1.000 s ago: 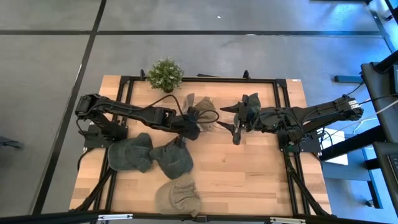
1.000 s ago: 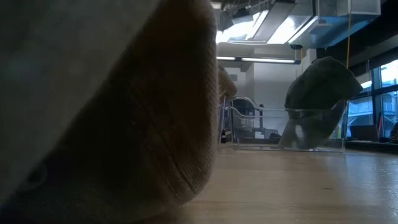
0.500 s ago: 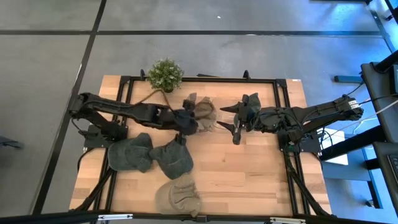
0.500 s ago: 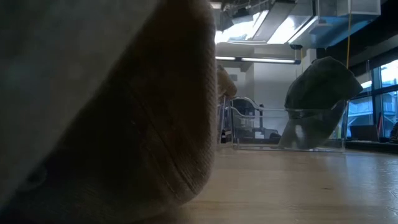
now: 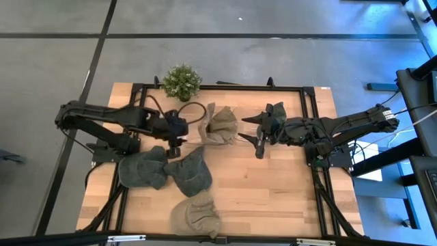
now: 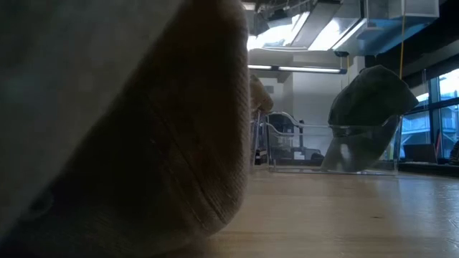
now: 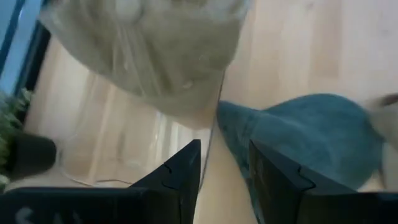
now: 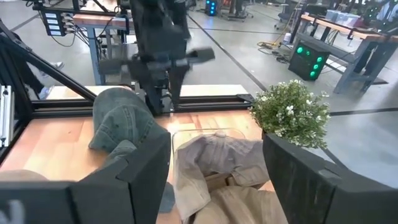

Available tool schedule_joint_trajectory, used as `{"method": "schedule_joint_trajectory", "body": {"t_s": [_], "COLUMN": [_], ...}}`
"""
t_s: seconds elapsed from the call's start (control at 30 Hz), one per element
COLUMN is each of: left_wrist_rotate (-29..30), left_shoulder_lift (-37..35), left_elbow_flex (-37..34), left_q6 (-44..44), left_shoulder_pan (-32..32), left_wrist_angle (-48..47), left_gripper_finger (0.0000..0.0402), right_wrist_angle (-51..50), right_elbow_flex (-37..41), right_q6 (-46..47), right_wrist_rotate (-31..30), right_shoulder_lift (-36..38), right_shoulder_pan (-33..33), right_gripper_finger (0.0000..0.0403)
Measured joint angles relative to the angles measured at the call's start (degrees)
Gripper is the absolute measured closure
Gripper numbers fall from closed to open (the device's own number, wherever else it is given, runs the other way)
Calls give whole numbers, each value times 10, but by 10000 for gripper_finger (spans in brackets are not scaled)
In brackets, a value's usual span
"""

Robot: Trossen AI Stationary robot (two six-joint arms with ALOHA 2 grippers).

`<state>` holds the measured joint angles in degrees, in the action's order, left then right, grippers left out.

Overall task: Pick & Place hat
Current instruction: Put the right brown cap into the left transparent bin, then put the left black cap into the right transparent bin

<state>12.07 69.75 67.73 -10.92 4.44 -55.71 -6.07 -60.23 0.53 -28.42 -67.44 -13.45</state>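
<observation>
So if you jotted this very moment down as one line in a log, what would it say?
left end effector: open, empty, beside tan hat | tan hat: in clear box | right end effector: open, empty | three hats on table

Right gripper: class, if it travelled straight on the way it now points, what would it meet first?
Probably the beige hat lying in the clear container just ahead of the open right gripper; how far off it lies is unclear.

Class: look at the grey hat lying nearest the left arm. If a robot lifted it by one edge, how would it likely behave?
The grey hat lies slumped and creased on the table, so it would probably droop. Being soft cloth, it likely weighs little and would neither roll nor tip.
</observation>
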Motion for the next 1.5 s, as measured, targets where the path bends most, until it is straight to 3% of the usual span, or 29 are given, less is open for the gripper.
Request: {"method": "schedule_joint_trajectory", "body": {"t_s": [0.17,0.27,0.53,0.7,0.8,1.13,1.4,1.5], "left_wrist_rotate": [84,109,44,19,33,95,93,57], "left_shoulder_lift": [29,57,131,188,197,133,32,-8], "left_elbow_flex": [-79,-90,-90,-90,-90,-90,-90,-90], "left_q6": [-13,-20,8,19,23,37,5,-27], "left_shoulder_pan": [-12,-21,-40,-47,-47,-47,-32,-18], "left_wrist_angle": [93,139,314,339,335,333,315,280], "left_gripper_finger": [274,274,274,274,274,274,274,274], "right_wrist_angle": [0,1,2,2,2,2,2,1], "right_elbow_flex": [0,0,0,0,0,0,0,0], "right_q6": [-8,-8,9,9,8,9,9,9], "right_wrist_rotate": [0,0,0,0,0,0,0,1], "right_shoulder_lift": [0,0,0,0,0,0,0,0], "right_shoulder_pan": [6,7,7,7,7,7,7,7], "right_gripper_finger": [147,147,147,147,147,147,147,147]}}
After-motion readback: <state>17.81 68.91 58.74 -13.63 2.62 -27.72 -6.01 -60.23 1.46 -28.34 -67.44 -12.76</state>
